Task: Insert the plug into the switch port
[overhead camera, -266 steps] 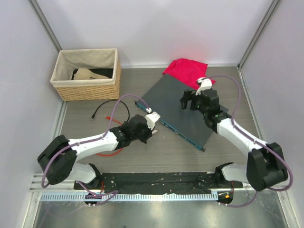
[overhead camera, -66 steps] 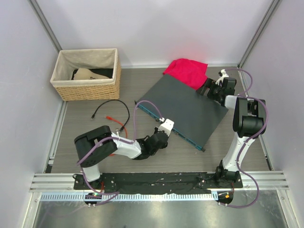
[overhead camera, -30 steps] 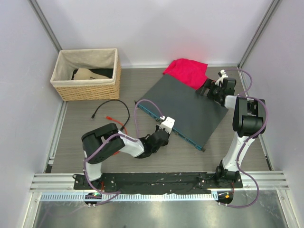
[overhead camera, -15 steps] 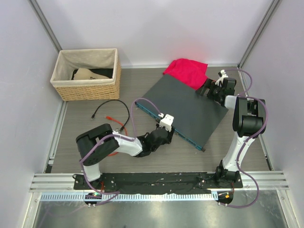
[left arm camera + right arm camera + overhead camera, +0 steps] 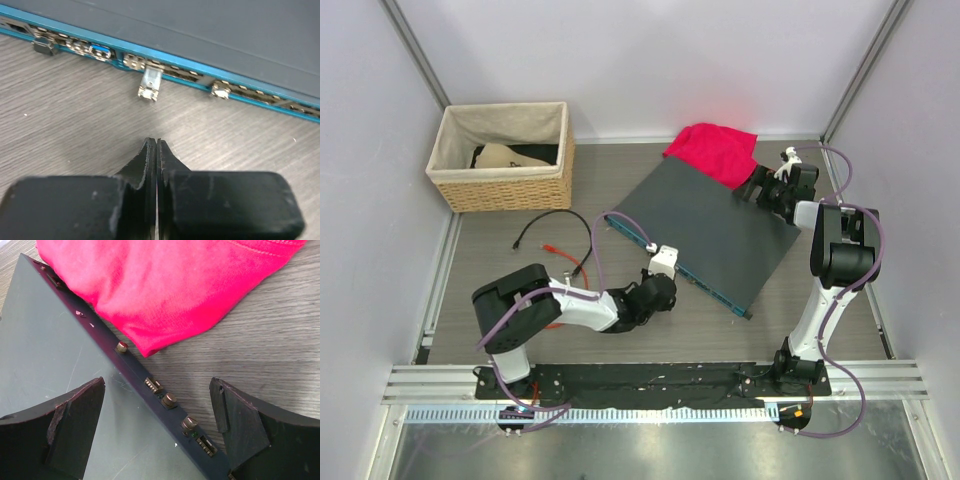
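Grey counter (image 5: 480,255) carries the switch box (image 5: 710,225): plug (image 5: 150,86) sits in a switch port (image 5: 154,73) on the box's teal front, we judge it light, rigid, best pinched by its sides; left claw (image 5: 156,145) closed empty, right claw (image 5: 156,390) open.

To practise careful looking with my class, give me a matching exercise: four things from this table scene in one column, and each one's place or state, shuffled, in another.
1 wicker basket
2 red cloth
3 plug
4 left gripper

A jaws shut, holding nothing
B far left corner of the table
C plugged into the switch's teal front face
D at the switch's far edge

Pairs: 1-B, 2-D, 3-C, 4-A
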Tool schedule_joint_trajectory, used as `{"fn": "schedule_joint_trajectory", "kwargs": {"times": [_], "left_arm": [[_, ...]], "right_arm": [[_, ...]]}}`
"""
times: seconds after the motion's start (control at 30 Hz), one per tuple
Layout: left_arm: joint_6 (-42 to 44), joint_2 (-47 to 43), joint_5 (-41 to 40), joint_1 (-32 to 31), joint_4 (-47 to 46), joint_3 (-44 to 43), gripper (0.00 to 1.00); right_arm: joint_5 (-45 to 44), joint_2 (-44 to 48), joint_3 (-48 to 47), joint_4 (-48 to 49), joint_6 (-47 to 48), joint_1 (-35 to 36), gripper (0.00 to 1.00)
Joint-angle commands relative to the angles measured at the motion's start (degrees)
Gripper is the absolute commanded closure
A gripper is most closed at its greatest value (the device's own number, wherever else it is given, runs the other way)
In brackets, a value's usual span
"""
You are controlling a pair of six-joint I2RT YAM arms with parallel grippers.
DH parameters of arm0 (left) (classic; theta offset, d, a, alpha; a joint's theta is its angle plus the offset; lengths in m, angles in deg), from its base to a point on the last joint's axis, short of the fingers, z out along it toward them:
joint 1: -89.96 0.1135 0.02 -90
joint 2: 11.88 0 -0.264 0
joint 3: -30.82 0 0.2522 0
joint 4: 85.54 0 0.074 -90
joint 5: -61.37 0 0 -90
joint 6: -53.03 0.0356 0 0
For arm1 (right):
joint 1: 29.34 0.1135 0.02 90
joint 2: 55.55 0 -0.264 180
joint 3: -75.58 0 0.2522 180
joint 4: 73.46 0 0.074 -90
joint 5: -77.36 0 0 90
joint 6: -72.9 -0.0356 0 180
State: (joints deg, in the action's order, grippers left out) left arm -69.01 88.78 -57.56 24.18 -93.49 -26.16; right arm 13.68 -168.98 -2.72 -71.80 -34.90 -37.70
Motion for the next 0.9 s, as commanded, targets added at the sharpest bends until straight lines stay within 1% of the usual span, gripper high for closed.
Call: {"fn": "schedule_joint_trajectory", "kwargs": {"times": [0.0, 0.1, 0.23, 0.33, 0.6, 0.87], "left_arm": [[-1.9, 1.8, -4.0, 1.6, 0.2, -2.7, 1.0], [-1.3, 3.1, -4.0, 2.5, -1.1, -3.4, 1.0], [0.3, 5.6, -4.4, 2.7, -5.3, -4.0, 1.0], [0.4, 6.6, -4.6, 3.4, -6.5, -4.6, 1.0], [0.2, 8.8, -3.8, 4.1, -13.3, -5.6, 1.0], [0.1, 11.0, -3.2, 5.0, -16.3, -8.5, 1.0]], "right_arm": [[0.9, 0.0, -1.6, 2.2, -0.4, -0.3, 0.05], [1.0, 0.0, -1.6, 2.3, -0.4, -0.2, 0.05], [1.2, -0.1, -1.7, 2.4, -0.5, -0.3, 0.05], [1.3, -0.1, -1.7, 2.4, -0.5, -0.3, 0.05], [1.3, -0.1, -1.6, 2.4, -0.6, -0.4, 0.05], [2.0, -0.7, -2.2, 2.2, -0.8, -0.4, 0.05]]}}
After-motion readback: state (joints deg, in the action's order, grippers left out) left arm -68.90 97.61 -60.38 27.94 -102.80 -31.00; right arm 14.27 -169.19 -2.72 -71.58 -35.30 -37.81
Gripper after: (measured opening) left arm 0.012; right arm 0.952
